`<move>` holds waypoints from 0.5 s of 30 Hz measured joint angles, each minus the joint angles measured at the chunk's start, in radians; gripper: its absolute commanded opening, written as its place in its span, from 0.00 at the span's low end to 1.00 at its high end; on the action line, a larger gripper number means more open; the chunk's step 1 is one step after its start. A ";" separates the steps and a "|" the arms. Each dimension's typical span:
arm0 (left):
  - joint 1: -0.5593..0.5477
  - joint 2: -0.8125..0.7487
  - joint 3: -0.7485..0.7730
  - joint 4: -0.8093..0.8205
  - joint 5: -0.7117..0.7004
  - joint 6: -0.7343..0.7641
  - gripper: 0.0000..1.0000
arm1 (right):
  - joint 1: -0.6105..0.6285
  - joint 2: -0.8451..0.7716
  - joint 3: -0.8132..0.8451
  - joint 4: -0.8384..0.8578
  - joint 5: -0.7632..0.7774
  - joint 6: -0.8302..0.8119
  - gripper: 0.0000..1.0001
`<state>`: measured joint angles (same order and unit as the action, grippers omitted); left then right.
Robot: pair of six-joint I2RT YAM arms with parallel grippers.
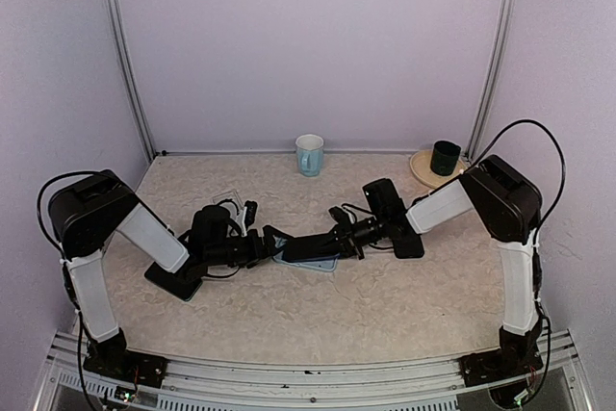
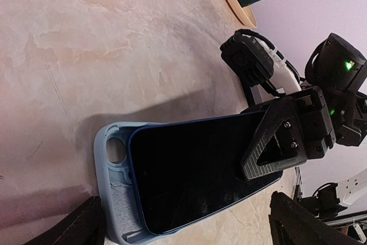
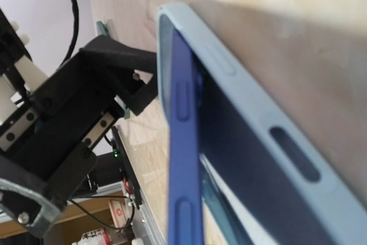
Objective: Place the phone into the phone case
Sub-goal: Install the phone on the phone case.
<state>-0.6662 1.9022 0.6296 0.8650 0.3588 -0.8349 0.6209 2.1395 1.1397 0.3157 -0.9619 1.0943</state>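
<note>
Left fingers [image 2: 77, 228] frame the bottom of the left wrist view, spread about as wide as they go and gripping nothing, one on each side of the near end of the pale blue phone case [image 2: 112, 199]. Opposite them the right fingers [image 2: 289, 121] are nearly closed, most likely with something between them, lying over the far part of the phone [image 2: 195, 176]. I cannot tell whether they bear on the glass or hover just above it. Face up, the phone lies on top of the case, which rests on the counter [image 2: 86, 38]. It is not seated: the case's camera cut-out [image 2: 114, 150] end is uncovered. In the right wrist view the phone's long blue edge stands above the case wall with a gap beneath. Rough placement looks done. What is left, I judge, is squaring the phone up and pressing its edges in all round.
</note>
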 measured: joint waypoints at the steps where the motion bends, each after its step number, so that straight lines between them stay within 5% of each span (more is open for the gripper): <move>1: 0.000 0.001 0.000 0.003 0.000 -0.001 0.96 | 0.000 0.002 0.002 0.002 -0.003 0.002 0.00; 15: 0.000 0.015 0.009 0.024 -0.010 -0.014 0.96 | 0.000 0.037 0.026 0.033 -0.028 0.026 0.00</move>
<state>-0.6662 1.9171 0.6384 0.8890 0.3489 -0.8486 0.6205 2.1761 1.1656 0.3489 -0.9901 1.1198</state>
